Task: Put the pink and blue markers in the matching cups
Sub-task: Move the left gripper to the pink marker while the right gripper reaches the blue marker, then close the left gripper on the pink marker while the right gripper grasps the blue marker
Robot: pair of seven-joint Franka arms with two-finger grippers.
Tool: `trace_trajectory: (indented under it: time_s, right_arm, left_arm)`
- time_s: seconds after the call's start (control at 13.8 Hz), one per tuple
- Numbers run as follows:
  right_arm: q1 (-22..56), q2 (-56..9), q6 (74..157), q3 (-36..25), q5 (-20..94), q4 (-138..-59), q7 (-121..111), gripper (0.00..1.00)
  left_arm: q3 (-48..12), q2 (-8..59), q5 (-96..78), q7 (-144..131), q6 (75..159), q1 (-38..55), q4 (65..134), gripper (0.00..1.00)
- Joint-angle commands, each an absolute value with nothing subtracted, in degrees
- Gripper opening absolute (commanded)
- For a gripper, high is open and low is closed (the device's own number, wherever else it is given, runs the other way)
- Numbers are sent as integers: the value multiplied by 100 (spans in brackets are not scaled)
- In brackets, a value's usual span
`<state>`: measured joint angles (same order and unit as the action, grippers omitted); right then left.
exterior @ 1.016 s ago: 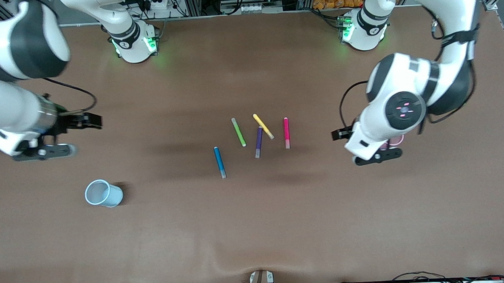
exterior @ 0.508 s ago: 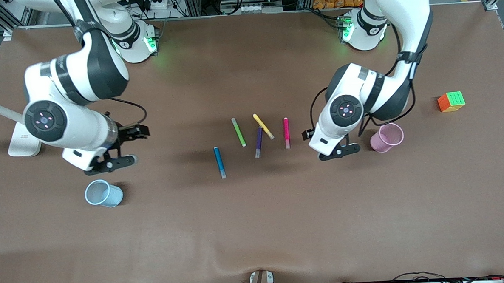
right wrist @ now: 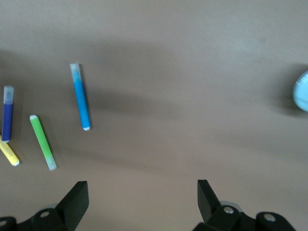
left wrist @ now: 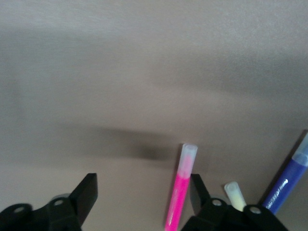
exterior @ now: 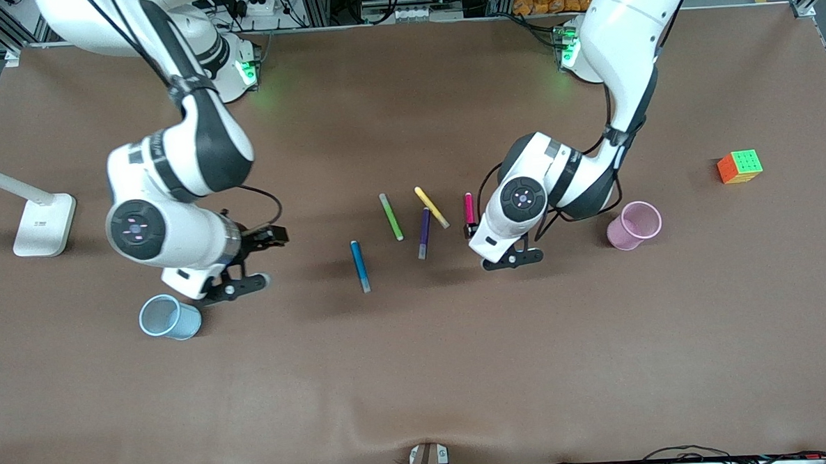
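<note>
The pink marker (exterior: 469,207) lies on the table among the other markers, its pale end under my left gripper (exterior: 487,247). In the left wrist view the pink marker (left wrist: 180,193) lies between my open left gripper's (left wrist: 143,188) fingers, close to one finger (left wrist: 197,186), and is not gripped. The blue marker (exterior: 360,266) lies apart, nearer the front camera. My right gripper (exterior: 248,264) is open and empty, beside the pale blue cup (exterior: 169,317). The right wrist view shows the blue marker (right wrist: 80,96) ahead of my right gripper (right wrist: 142,193). The pink cup (exterior: 636,225) stands toward the left arm's end.
A green marker (exterior: 391,217), a yellow marker (exterior: 431,207) and a purple marker (exterior: 424,233) lie between the blue and pink ones. A colour cube (exterior: 739,167) sits at the left arm's end. A white stand base (exterior: 43,224) sits at the right arm's end.
Both arms have swung in toward the middle of the table. My left gripper moved from the pink cup to over the pink marker's end. My right gripper came beside the blue cup.
</note>
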<state>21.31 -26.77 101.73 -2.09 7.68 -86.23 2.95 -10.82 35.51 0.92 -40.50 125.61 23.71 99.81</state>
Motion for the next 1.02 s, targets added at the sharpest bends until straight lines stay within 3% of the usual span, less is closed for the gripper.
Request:
trace_trajectory:
  time_s: [0.0, 0.51, 0.65, 0.94]
  right_arm:
    - [2398, -2926, 10694, -255, 826, -8674, 387, 100]
    - [3067, -3515, 12250, -255, 826, -8921, 984, 100]
    - [3155, -3708, 12593, -255, 826, -8921, 1168, 100]
    - [3270, -3963, 13498, -255, 809, -9228, 1363, 100]
  left_arm:
    - [-1160, 3647, 35, -4052, 12831, 2408, 9958, 82]
    - [-1169, 3973, 35, -4061, 13500, 2522, 9975, 64]
    - [-1169, 3964, 35, -4026, 13500, 2514, 10002, 52]
    - [-1169, 3964, 35, -4008, 13500, 2505, 10028, 17]
